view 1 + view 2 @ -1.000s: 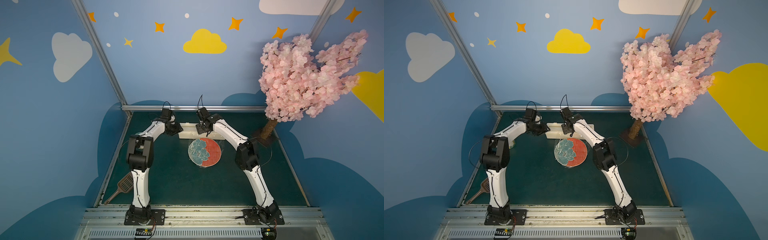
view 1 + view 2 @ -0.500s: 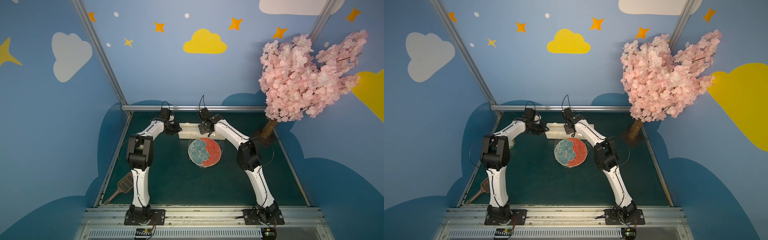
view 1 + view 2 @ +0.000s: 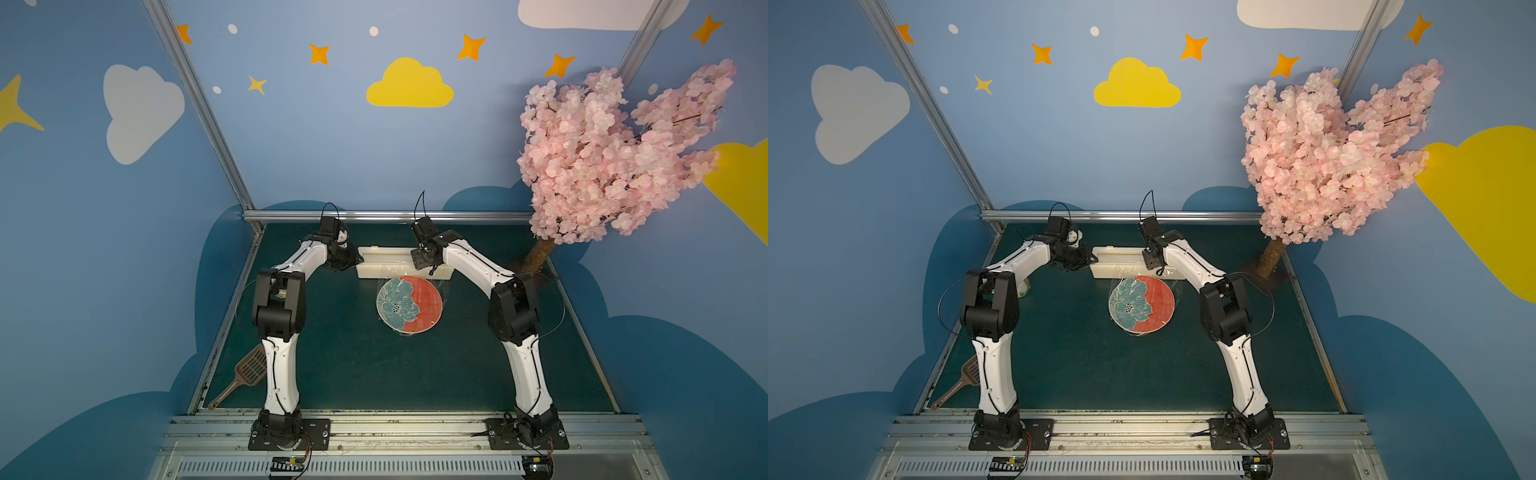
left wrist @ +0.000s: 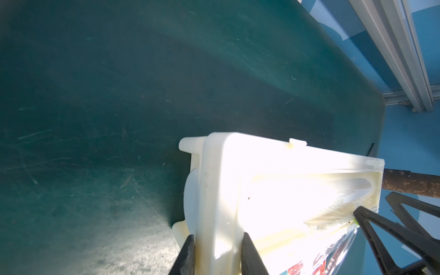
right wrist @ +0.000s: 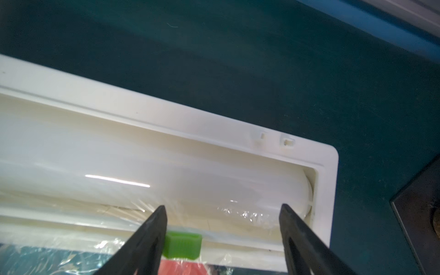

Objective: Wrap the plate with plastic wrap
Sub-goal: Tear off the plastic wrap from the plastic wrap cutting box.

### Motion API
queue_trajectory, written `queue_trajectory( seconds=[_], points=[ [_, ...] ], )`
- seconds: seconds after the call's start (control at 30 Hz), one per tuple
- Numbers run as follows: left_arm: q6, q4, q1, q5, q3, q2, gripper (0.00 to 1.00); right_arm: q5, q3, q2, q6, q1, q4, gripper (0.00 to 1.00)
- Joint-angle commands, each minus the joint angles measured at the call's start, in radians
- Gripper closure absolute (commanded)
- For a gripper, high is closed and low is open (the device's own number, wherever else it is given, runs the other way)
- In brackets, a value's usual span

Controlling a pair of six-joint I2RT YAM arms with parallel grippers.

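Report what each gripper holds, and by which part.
Left gripper grips the dispenser box by its end rim, a finger on each side. Right gripper holds nothing; its fingers stand open near the green slider.

A: Plate?
B: Round, lying flat on table (image 3: 332,365), abt mid-table in both top views (image 3: 409,304) (image 3: 1140,304). Teal half w/ embossed flower on robot's left, coral-red half on its right, pale rim. Far rim just beside dispenser box (image 3: 384,268).
A: Plastic wrap?
B: Clear glossy film (image 5: 78,253), wrinkled, joined to roll (image 5: 119,166) inside box, drawn over box's front edge onto plate's far part. Where film ends nearer, can't tell.
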Motion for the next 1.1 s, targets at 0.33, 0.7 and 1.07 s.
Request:
queue_trajectory(
  seconds=[0.33, 0.7, 1.07],
  points=[
    [0.006, -0.117, 0.036, -0.041, -0.001, 0.039, 0.73, 0.066, -0.092, -0.063, -0.031, -0.102, -0.099, 0.25],
    [0.000, -0.113, 0.041, -0.035, -0.002, 0.038, 0.73, 0.033, -0.239, -0.139, 0.011, -0.198, -0.054, 0.25],
    [-0.006, -0.106, 0.041, -0.022, -0.006, 0.029, 0.75, -0.042, -0.224, -0.127, 0.044, -0.250, -0.106, 0.24]
  ],
)
